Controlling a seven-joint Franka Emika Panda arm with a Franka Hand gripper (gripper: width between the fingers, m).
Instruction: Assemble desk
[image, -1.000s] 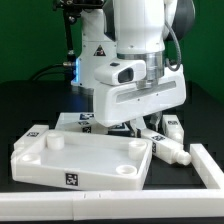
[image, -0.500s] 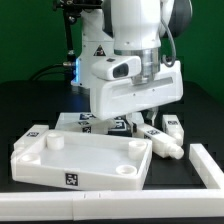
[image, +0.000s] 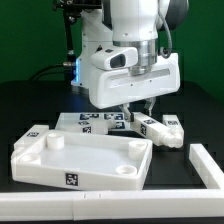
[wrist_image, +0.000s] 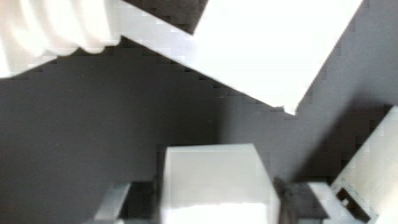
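Green wall | black table, white panel flat | hand grips leg

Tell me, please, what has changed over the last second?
The gripper rose with one leg between its fingers and lifted it off the table, beside the panel on the exterior view's right. The panel stayed where it was.
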